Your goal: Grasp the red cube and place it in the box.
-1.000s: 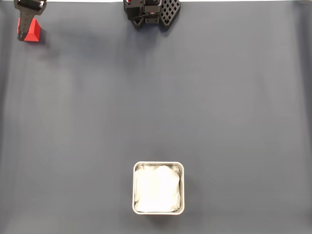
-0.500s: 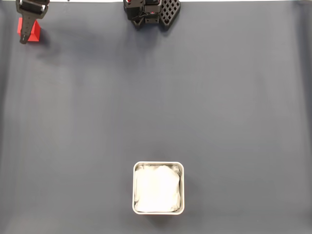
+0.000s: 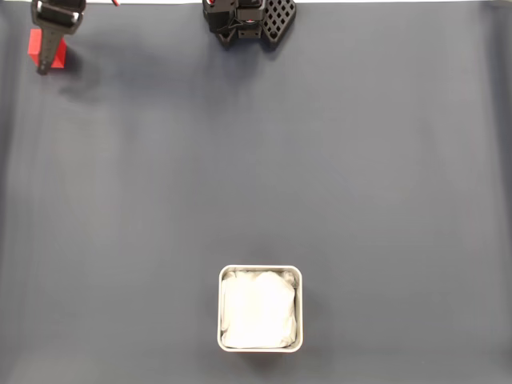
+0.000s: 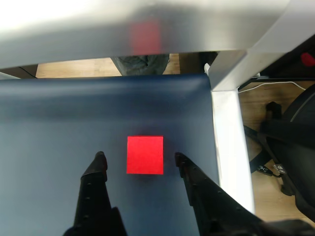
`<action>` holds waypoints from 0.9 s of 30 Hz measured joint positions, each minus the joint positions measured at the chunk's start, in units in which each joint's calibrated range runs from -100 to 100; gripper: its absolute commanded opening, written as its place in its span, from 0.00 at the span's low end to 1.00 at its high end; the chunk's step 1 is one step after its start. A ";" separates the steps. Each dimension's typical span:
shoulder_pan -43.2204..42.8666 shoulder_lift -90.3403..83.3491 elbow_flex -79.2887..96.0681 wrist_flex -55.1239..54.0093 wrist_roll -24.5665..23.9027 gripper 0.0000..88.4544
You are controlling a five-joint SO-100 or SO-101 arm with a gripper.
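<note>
Wrist view: the gripper (image 4: 139,158) hangs above the dark mat (image 4: 59,128) with its jaws spread wide and holding nothing; one black finger (image 4: 96,177) stands to the left and the other to the right. The red cube (image 4: 144,155) lies on the mat between the two fingertips, apart from both, a shade nearer the right finger, with its flat side faces turned toward the fingers. Whether the tips have reached the level of the cube cannot be told.

Handling, as a judgement: the cube looks small, rigid and light, with matte faces that should not slip. The place to take hold is the pair of opposite side faces now facing the fingers, near mid-height, so that the block does not twist on closing.

Fixed view: the gripper (image 3: 46,60) and the cube (image 3: 56,54) sit at the far top-left corner of the mat. The box (image 3: 261,270), a metal tray with a white lining, lies well apart from the tool, toward the bottom centre. The arm's base (image 3: 248,20) stands at the top edge.
</note>
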 measured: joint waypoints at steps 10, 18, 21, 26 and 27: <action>0.07 1.22 0.72 -1.75 0.00 0.38; 0.07 1.91 1.63 -3.34 0.00 0.38; 0.07 1.91 1.54 -3.50 -0.15 0.38; 0.07 2.52 1.54 -4.38 -0.20 0.37; 0.07 2.52 1.54 -4.46 -0.20 0.37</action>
